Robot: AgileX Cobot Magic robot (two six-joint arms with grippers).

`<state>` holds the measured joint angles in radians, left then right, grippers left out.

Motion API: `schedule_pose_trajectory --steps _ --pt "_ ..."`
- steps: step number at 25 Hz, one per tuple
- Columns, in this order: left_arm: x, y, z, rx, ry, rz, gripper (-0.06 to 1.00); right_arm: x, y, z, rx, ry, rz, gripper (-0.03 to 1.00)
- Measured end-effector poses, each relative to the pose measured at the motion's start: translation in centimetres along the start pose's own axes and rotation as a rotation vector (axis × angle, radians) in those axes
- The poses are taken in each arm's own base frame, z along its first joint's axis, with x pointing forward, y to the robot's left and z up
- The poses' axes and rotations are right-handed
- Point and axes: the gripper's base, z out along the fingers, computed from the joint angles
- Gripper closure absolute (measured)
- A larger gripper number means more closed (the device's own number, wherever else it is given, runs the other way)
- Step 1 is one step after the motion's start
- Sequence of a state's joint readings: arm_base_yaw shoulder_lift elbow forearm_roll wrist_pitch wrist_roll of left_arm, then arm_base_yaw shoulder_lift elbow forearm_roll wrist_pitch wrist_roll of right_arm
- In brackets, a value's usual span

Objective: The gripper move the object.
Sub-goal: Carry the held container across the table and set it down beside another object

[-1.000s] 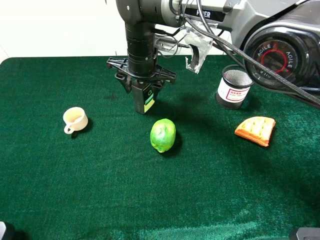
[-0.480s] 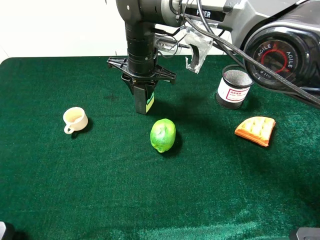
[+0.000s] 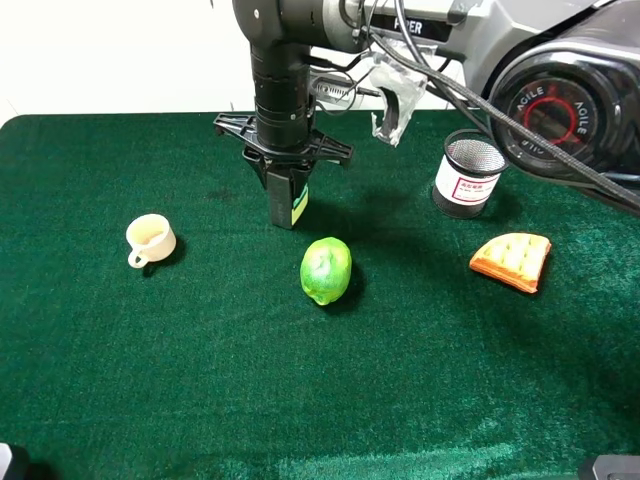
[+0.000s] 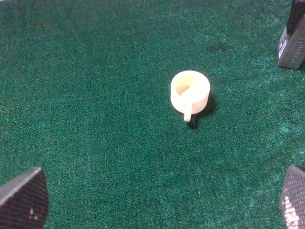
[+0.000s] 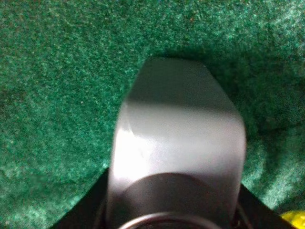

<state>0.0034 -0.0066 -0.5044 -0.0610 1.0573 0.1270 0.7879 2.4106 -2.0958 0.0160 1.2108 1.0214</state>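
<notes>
My right gripper (image 3: 288,188), a black claw on a thick black arm, reaches across to the left of centre and is shut on the dark grey pump bottle (image 3: 293,205) with the green-white label. The bottle hangs upright with its base at or just above the green cloth. It fills the right wrist view (image 5: 176,143), seen from above. Its lower part also shows at the edge of the left wrist view (image 4: 291,44). My left gripper (image 4: 157,202) is open and empty, high over the cloth near the front left, and faces the cream cup.
A small cream cup (image 3: 150,240) (image 4: 189,91) sits left of the bottle. A green lime-like fruit (image 3: 326,270) lies just in front of the bottle, to its right. A black mesh cup (image 3: 468,174) and a waffle-like toy (image 3: 512,260) are at the right.
The bottle in my right gripper has turned slightly and now shows a narrower face. Its place is almost the same. The left arm has not moved.
</notes>
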Motion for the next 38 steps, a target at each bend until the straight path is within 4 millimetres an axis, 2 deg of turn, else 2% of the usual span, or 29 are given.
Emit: schedule_pose_trajectory --steps 13,23,28,38 --pt "0.0 0.0 0.0 0.0 0.0 0.0 -0.05 0.2 0.1 -6.8 -0.126 -0.054 -0.093 0.68" --pt "0.0 0.0 0.0 0.0 0.0 0.0 -0.05 -0.5 -1.3 -12.3 -0.215 -0.116 -0.178 0.68" --pt "0.0 0.0 0.0 0.0 0.0 0.0 -0.05 -0.9 -2.9 -14.3 -0.222 -0.142 -0.213 0.68" --pt "0.0 0.0 0.0 0.0 -0.001 0.0 -0.05 -2.6 -8.6 -17.5 -0.19 -0.178 -0.228 0.68"
